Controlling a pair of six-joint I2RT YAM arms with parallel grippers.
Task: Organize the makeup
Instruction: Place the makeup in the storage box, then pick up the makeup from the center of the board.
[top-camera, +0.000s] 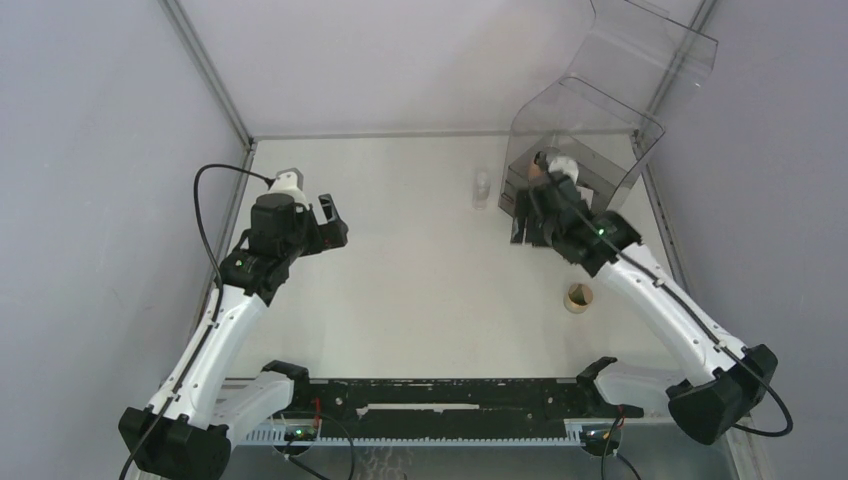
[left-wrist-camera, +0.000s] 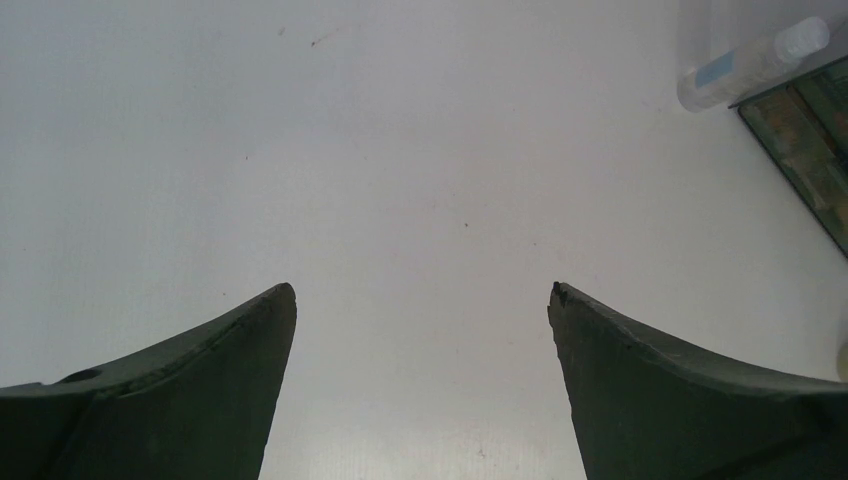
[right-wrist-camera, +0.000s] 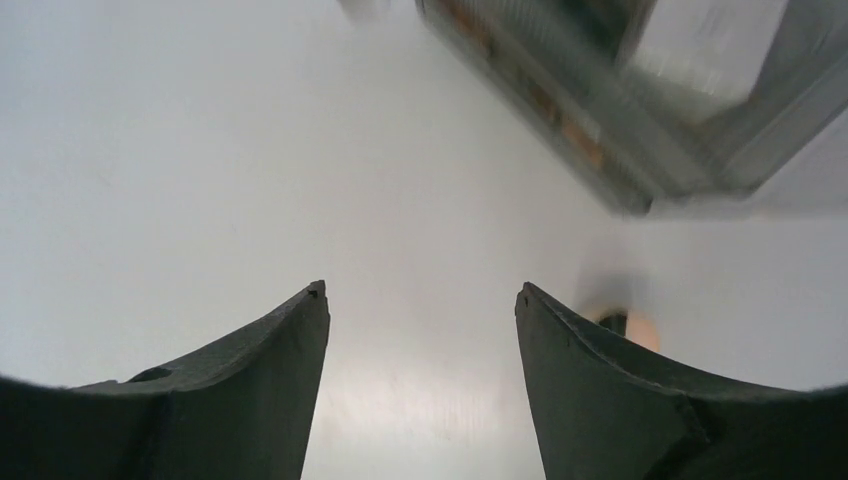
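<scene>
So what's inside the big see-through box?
Some dark and tan shapes sit low inside the clear bin, too blurry to name. The right claw and its arm hide the rest.

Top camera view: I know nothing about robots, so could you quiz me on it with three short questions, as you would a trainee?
1. True or false: the small clear bottle is inside the clear plastic organizer.
2. Where is the round tan puff? A) under the left arm B) on the table beside the right arm C) inside the organizer.
3. Fill in: the ____ arm reaches toward the organizer.
Key: 1 false, it is on the table, left of the organizer; 2 B; 3 right.
</scene>
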